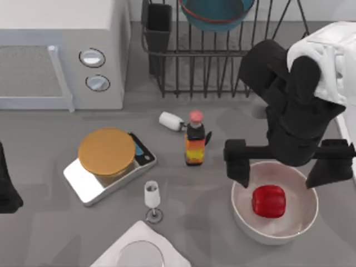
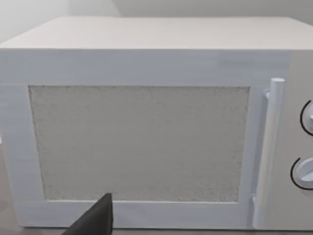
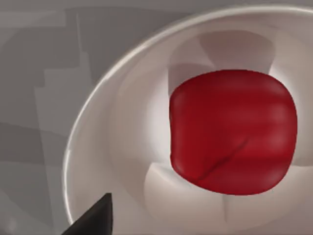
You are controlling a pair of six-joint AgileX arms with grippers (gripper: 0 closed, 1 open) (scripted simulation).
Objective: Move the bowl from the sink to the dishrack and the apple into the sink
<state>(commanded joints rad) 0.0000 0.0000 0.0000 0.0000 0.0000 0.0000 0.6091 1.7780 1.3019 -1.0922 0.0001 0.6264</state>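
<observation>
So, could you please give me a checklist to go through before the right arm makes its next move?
1. Bowl in the dishrack: ok.
2. Right gripper open: ok, with its fingers spread wide above the white bowl.
3. Gripper lined up on the apple: ok, with one finger on each side of it in the top view.
4. Apple gripped: not ok, the fingers are apart from it.
5. Bottle out of the way: ok, it stands upright and apart, to the left of the white bowl.
6. Drop-off path free: cannot tell.
7. Left arm parked at the table's left edge: ok.
</observation>
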